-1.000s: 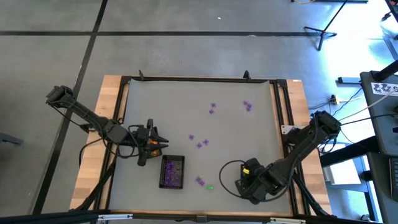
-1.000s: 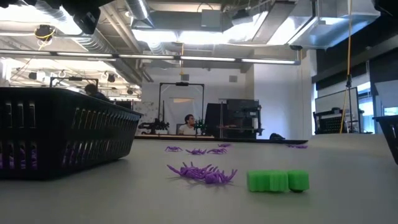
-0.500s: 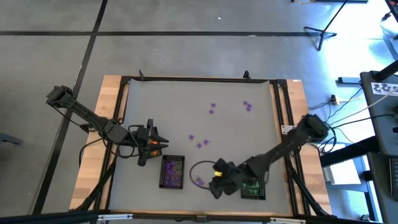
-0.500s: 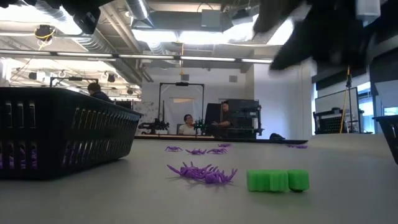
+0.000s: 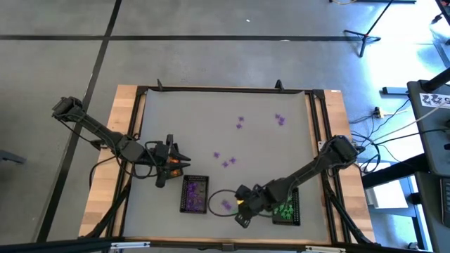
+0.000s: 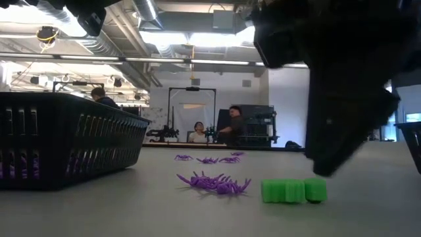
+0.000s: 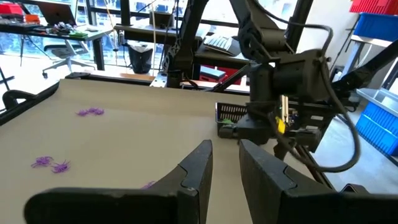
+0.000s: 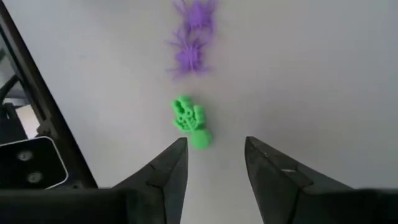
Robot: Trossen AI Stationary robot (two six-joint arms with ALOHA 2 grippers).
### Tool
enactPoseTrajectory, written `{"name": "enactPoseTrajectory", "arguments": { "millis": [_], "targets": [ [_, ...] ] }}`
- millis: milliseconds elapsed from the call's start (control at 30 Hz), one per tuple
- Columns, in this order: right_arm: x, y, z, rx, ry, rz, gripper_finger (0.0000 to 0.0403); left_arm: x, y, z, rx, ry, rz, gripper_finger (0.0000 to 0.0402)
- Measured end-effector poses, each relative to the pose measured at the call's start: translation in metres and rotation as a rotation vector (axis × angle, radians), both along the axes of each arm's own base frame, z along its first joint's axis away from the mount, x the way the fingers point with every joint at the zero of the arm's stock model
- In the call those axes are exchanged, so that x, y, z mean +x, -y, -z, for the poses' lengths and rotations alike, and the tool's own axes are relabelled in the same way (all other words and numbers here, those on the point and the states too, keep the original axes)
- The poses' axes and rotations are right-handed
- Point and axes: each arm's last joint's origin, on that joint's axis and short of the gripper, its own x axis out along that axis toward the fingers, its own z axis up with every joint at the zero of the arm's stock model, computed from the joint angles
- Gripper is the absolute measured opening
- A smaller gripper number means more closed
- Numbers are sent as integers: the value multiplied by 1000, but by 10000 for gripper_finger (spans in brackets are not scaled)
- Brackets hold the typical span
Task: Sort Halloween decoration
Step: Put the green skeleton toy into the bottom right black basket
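Right gripper (image 5: 241, 213) is what we watch first: a second ago it sat over the near right part of the table (image 5: 190, 119), and it has since swung left, uncovering the tray of green pieces (image 5: 285, 211) and arriving above the green trinket (image 8: 190, 122). Its fingers (image 8: 172, 169) stand spread with a clear gap, the green trinket lying on the table just ahead of that gap, untouched; in the low view the dark gripper (image 6: 342, 99) looms directly over the same green piece (image 6: 293, 191). Just beyond it lie two purple spiders (image 8: 191, 34), and we judge they could get swept up if the descent drifts. More purple spiders (image 5: 260, 121) sit well apart toward the far side. We read this shift as the start of a pick, the green piece bound for its tray. Our left gripper (image 5: 172, 161) waits by the tray of purple pieces (image 5: 195, 194), its fingers (image 7: 196, 168) slightly parted and holding nothing.
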Motion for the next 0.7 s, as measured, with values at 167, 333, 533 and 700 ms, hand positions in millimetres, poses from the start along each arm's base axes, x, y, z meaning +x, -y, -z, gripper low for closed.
{"name": "enactPoseTrajectory", "arguments": {
  "millis": [167,333,533,700],
  "targets": [
    [9,-2,-24,-128,48,-47,156,0,0,0,0,0,0,75],
    [18,-6,-43,-221,114,-153,156,0,0,0,0,0,0,75],
    [22,-15,-31,-293,151,-378,156,0,0,0,0,0,0,75],
    [24,-19,-5,-325,83,-425,156,0,0,1,3,-6,0,75]
  ]
}}
